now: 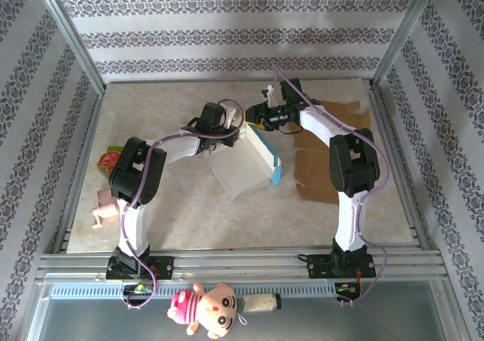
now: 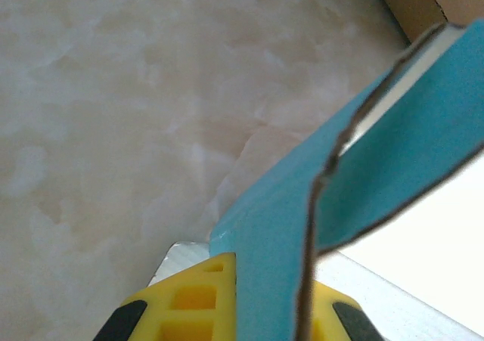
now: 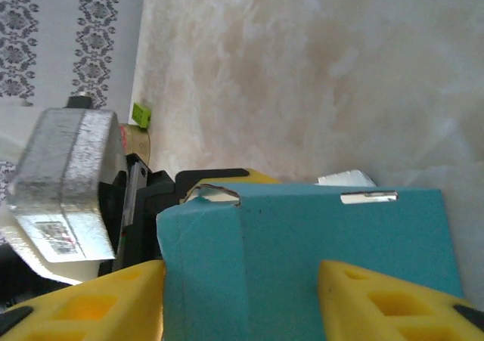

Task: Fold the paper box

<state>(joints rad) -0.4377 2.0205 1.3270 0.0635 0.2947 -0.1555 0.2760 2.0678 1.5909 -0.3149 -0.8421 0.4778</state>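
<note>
Left gripper: two yellow fingers clamped on one teal flap of the paper box. Right gripper: its two fingers stand apart over the box's teal wall. One box, white and teal, partly raised mid-table between the two arms; one flattened brown carton lies just to its right

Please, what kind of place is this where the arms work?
Probably a robot test booth, not a home: a left arm and a right arm bolted to a metal rail, patterned wall panels in a metal frame, and a paper box between them.
</note>
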